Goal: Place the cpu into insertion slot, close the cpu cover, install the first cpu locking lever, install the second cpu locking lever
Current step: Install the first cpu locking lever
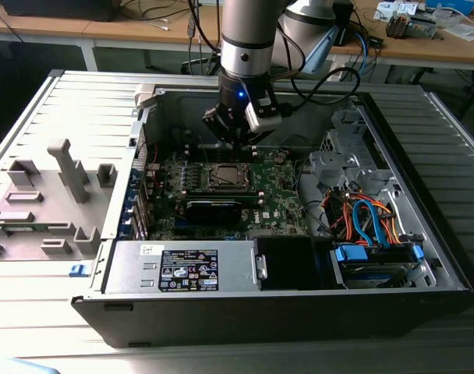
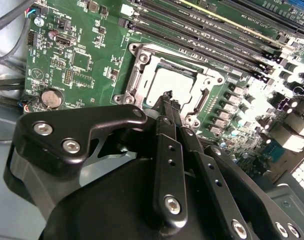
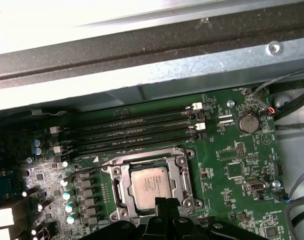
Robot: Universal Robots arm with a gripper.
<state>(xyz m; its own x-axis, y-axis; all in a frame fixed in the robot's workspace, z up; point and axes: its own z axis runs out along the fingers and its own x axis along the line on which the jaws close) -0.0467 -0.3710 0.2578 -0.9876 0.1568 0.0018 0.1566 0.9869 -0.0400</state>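
The cpu (image 3: 151, 182) (image 2: 173, 82), a silver-grey square, lies flat in the insertion slot (image 1: 225, 178) on the green motherboard. The cpu cover (image 3: 184, 172) (image 2: 137, 75) lies down around it as a shiny metal frame. A thin dark lever rod (image 3: 82, 171) sticks out from one side of the socket. My gripper (image 2: 167, 95) (image 3: 165, 202) (image 1: 235, 139) hangs just over the socket's edge, beside the cpu. Its black fingers (image 2: 164, 150) are shut tip to tip, and I see nothing held between them.
Several long memory slots (image 3: 137, 132) run beside the socket. A coin battery (image 3: 248, 121) and loose cables (image 1: 362, 214) sit off to one side. The case wall (image 3: 142, 75) rises close behind the memory slots. A power supply (image 1: 186, 266) fills the case's front.
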